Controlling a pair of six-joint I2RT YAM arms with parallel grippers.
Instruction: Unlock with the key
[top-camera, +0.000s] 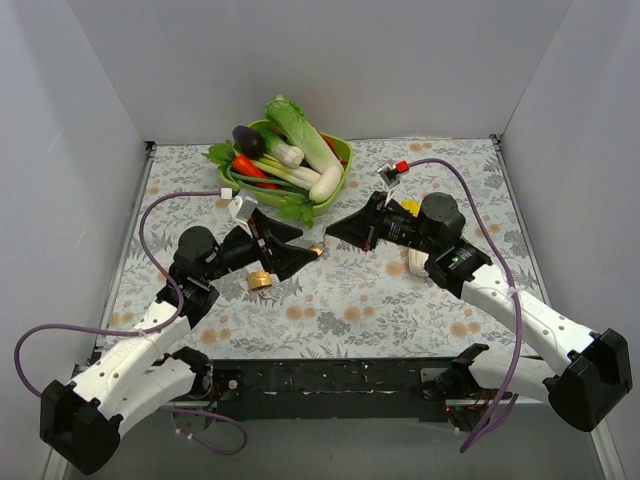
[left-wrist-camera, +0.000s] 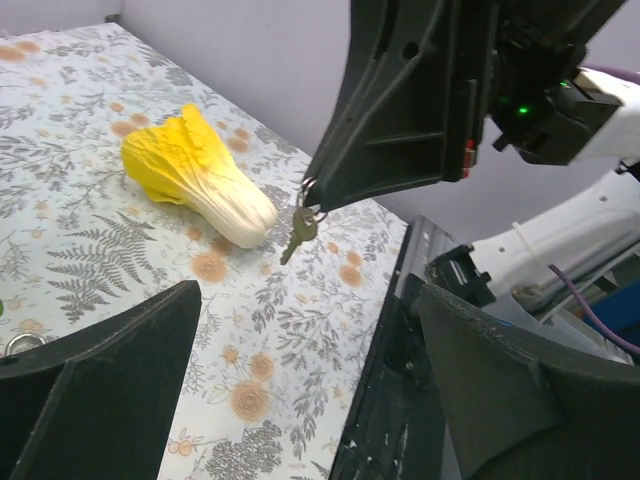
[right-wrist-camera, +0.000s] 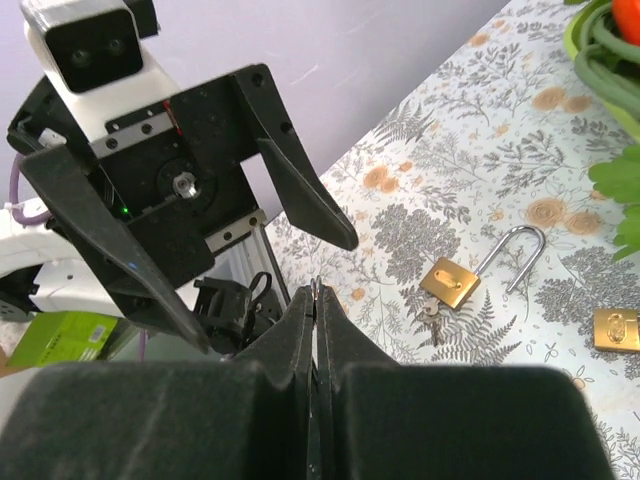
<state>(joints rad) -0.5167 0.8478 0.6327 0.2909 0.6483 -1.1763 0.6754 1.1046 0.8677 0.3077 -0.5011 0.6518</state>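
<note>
1. The right gripper (right-wrist-camera: 316, 300) has its fingers pressed together on a small ring, and the key (left-wrist-camera: 299, 236) dangles from that ring in the air over the middle of the table (top-camera: 400, 310).
2. The left gripper (top-camera: 303, 243) faces it with its fingers spread wide apart and holds nothing; the key hangs just in front of that gap.
3. A brass padlock with a silver shackle (right-wrist-camera: 452, 283) lies on the table below the two grippers, with a smaller brass padlock (right-wrist-camera: 615, 330) near it.
4. A yellow toy cabbage (left-wrist-camera: 200, 175) lies toward the table's right side.
5. A green bowl (top-camera: 345, 155) of vegetables sits at the middle of the far edge.
</note>
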